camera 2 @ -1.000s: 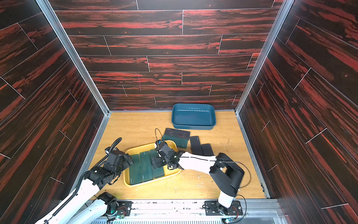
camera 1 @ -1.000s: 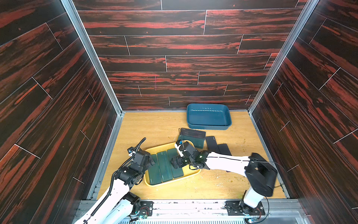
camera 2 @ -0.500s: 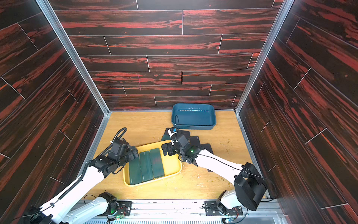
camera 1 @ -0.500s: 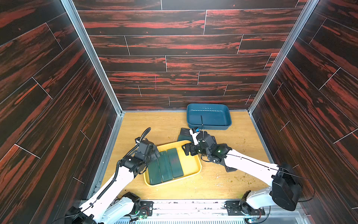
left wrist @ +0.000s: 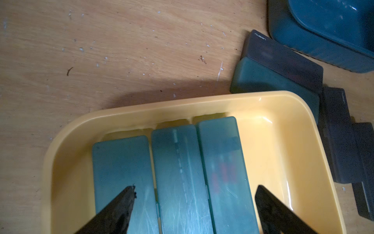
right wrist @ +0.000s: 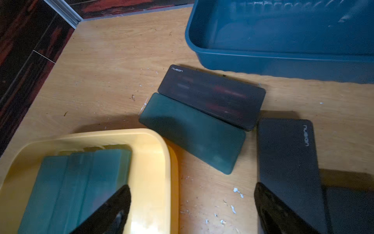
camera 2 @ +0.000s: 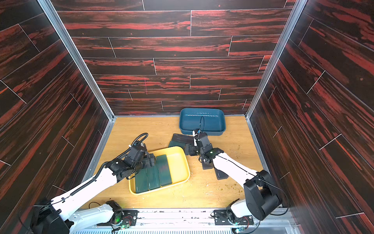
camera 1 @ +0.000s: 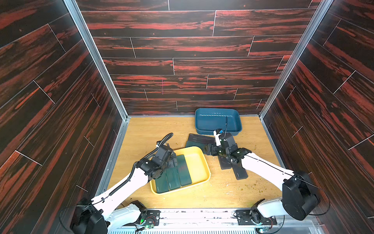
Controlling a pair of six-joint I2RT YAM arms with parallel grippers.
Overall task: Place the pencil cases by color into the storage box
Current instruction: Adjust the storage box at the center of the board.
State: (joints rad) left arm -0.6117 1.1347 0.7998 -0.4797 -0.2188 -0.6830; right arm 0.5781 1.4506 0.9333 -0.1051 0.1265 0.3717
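Now the left arm [camera 1: 125, 182] reaches forward from its base, wrist tipped down over the yellow tray [camera 1: 208, 172]. The left jaws stand spread and grip nothing. Below them three green pencil cases [left wrist: 182, 172] lie side by side in the tray, one fingertip over the outermost case and the other past the opposite one. The right arm [camera 1: 263, 168] stretches low across the desk [camera 1: 151, 131], wrist turned toward the tray, and the right jaws are spread and empty too. Just ahead of them lies a loose green case [right wrist: 192, 131], with a black case [right wrist: 212, 95] touching its long side and the blue storage box [right wrist: 283, 58] beyond. A second black case [right wrist: 287, 158] lies beside one fingertip. A second ago the right jaws were over the cases in the tray and the left arm was at its left edge. Since then the right has drawn out to the loose cases and the left has moved in.
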